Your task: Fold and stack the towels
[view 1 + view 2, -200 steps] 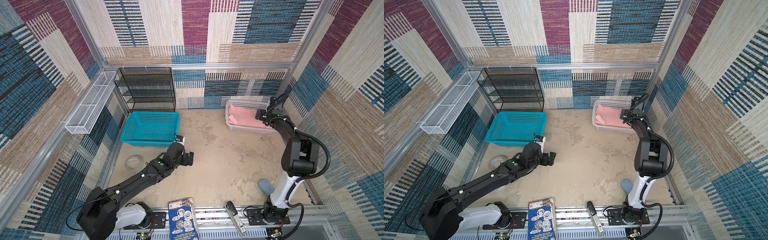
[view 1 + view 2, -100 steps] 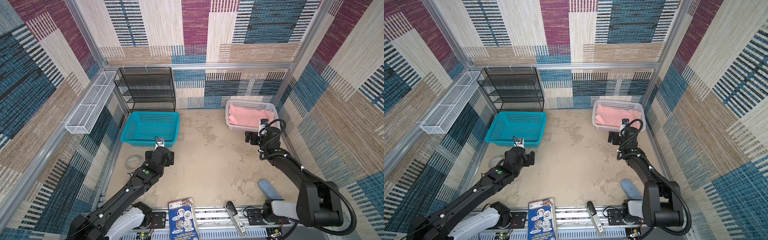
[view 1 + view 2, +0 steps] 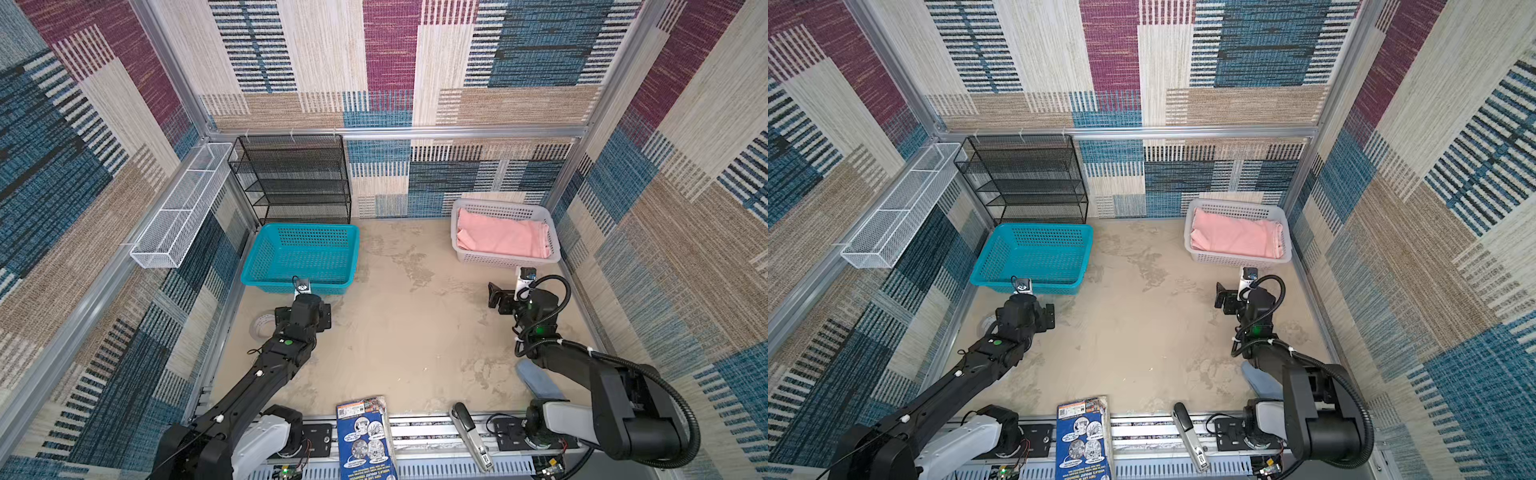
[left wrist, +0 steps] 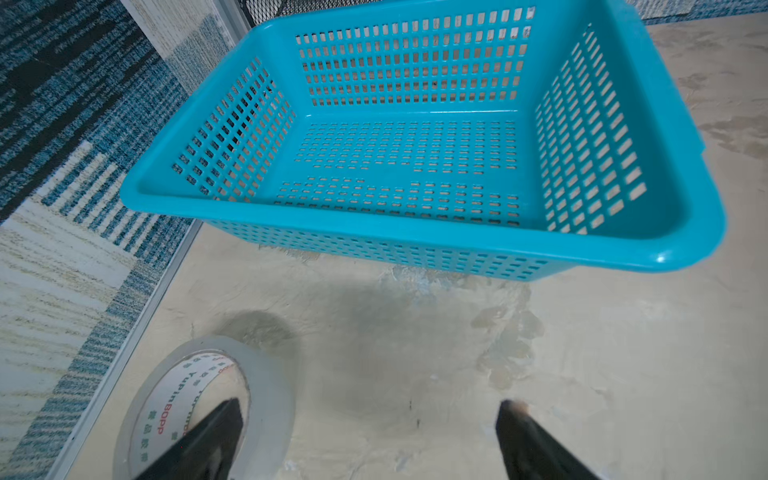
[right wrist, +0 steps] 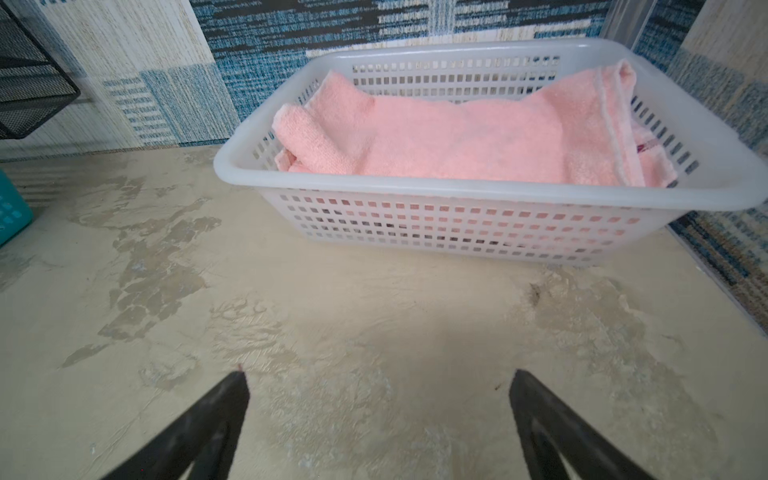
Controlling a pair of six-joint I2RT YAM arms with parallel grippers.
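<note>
Right hand (image 5: 379,374), jaws apart and empty, is nearer: pink towel (image 3: 500,237) lies at twelve o'clock, long axis nine-to-three; left hand (image 4: 370,402) likewise apart.

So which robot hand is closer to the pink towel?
Right. The right gripper is just in front of the white basket holding the pink towel; the left gripper is far off by the blue basket.

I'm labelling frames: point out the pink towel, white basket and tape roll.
pink towel (image 5: 457,141): right wrist view, middle of top layer.
white basket (image 5: 457,189): right wrist view, front rim.
tape roll (image 4: 270,390): left wrist view, outer band.
</note>
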